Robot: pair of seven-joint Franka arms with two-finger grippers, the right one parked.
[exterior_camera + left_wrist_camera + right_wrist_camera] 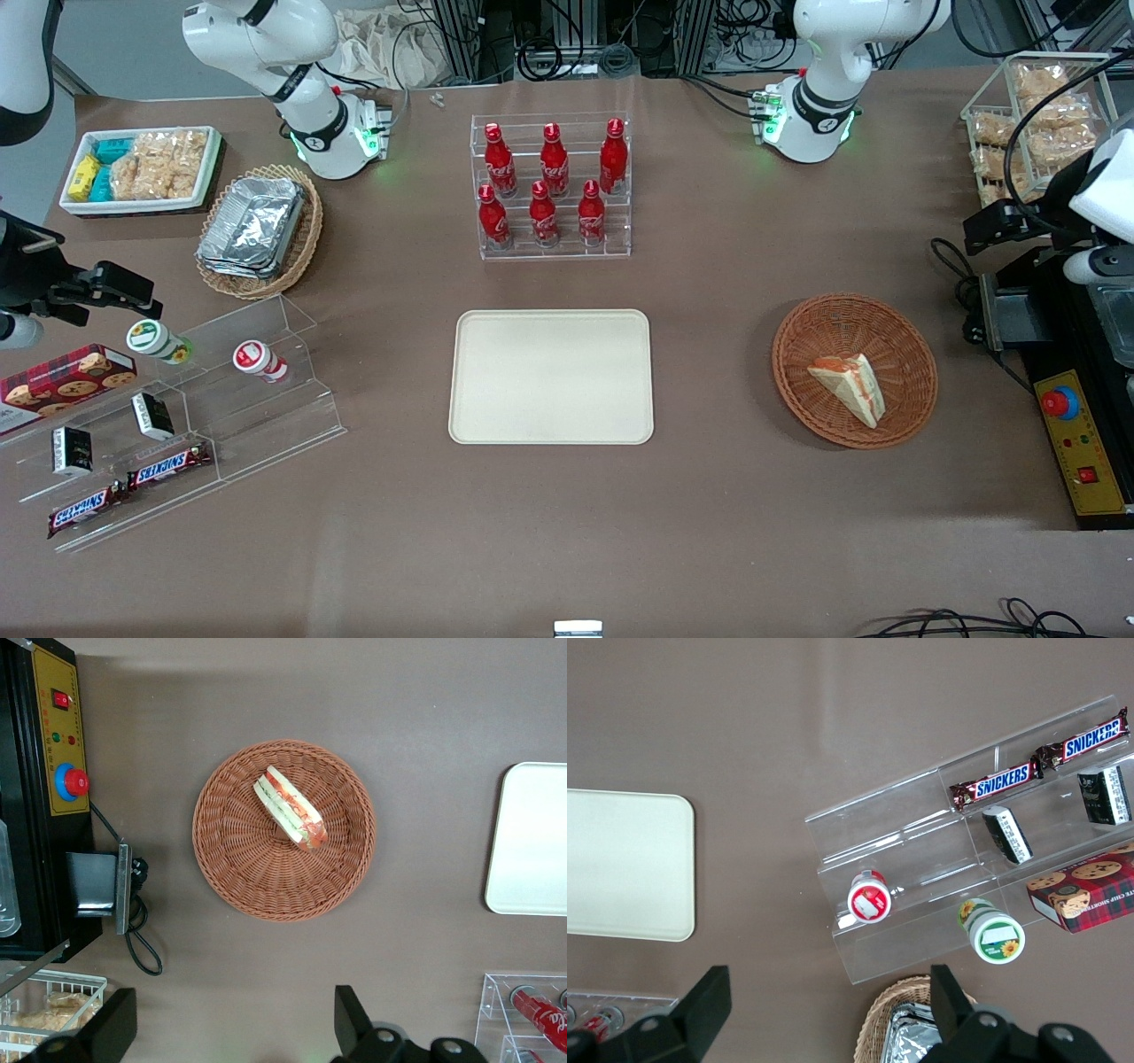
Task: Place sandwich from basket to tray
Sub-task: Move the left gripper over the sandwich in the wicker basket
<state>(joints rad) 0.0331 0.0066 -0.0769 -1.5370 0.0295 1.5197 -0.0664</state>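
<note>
The sandwich [849, 385] lies in the basket [802, 372], resting on the woven bottom with its orange-red and green filling stripe turned upward. In the left wrist view the sandwich [290, 806] lies a little off the middle of the basket [239, 877], and nothing touches it.

The gripper [232, 1028] of the left arm hangs well above the table, not over the basket but to the side of it, toward the working arm's end of the table. Its two black fingers [353, 1019] stand wide apart and they hold nothing. In the front view the gripper [997, 228] is at the edge of the table, above a black control box [1076, 443] with a red button, and well apart from the sandwich.

The tray [551, 376] lies flat near the middle of the table, beside the basket, toward the parked arm's end, with bare table between them. It carries nothing on it. A clear rack of red bottles [551, 184] stands farther from the front camera than the tray. A wire basket with snack packets [1032, 124] stands at the working arm's end of the table.
</note>
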